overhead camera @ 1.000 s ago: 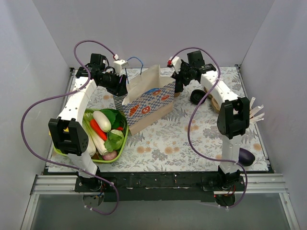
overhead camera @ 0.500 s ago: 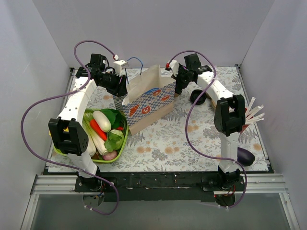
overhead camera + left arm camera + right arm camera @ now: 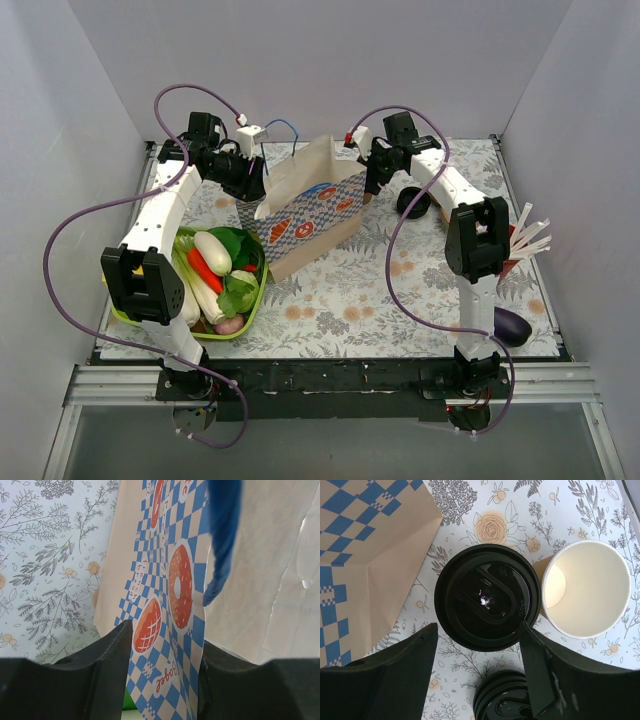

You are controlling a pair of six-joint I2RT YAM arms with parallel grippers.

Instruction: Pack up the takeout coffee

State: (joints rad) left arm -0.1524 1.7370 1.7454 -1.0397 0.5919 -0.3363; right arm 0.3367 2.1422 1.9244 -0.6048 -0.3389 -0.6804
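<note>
The takeout coffee (image 3: 487, 597), a cup under a round black lid, stands on the flowered cloth beside the paper bag (image 3: 365, 555). My right gripper (image 3: 477, 627) hovers right over it, open, one finger on each side of the lid and a gap at the left one. In the top view the right gripper (image 3: 375, 172) hides the cup, just right of the bag (image 3: 310, 205). My left gripper (image 3: 250, 180) is part open around the bag's left end. The checked bag wall (image 3: 170, 630) fills the space between its fingers.
An empty open paper cup (image 3: 585, 587) touches the coffee's right side. A stack of black lids (image 3: 505, 702) lies just below it. A red cup of white sticks (image 3: 525, 240) stands at the right, a purple object (image 3: 513, 325) near the right base. The green vegetable basket (image 3: 258, 290) sits left.
My right arm has come down a little, and its jaws have narrowed around the lidded cup. The left arm and the bag have not moved.
</note>
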